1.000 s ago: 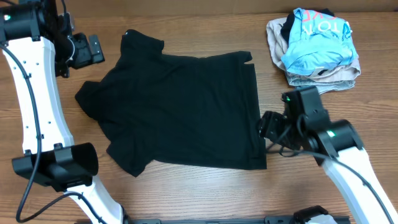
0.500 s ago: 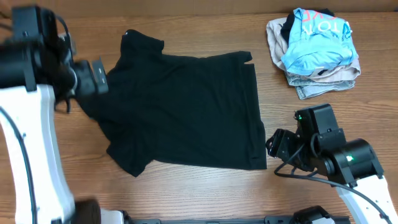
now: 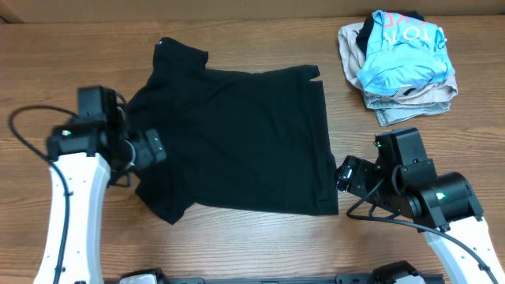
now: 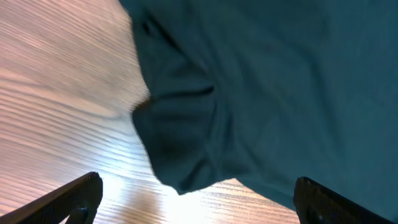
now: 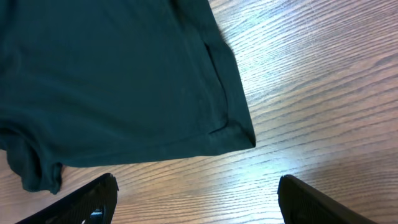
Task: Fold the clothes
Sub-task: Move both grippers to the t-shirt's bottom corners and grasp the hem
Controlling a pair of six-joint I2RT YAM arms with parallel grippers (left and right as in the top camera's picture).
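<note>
Now | left claw (image 3: pixel 156 148) released over black garment (image 3: pixel 237 134) sleeve | right claw (image 3: pixel 345 174) released beside hem

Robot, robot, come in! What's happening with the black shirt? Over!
Left gripper open, by sleeve. Right gripper open, by hem corner. Black shirt flat, not folded. Nothing blocking.

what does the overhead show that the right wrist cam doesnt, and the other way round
Only the overhead: the whole black garment spread flat, the light blue shirt piled on beige garments at far right, and the left pincer by a sleeve. Only the right wrist: the hem corner with its side slit up close, and the right pincer spread open. Both: the garment and the wooden table.
</note>
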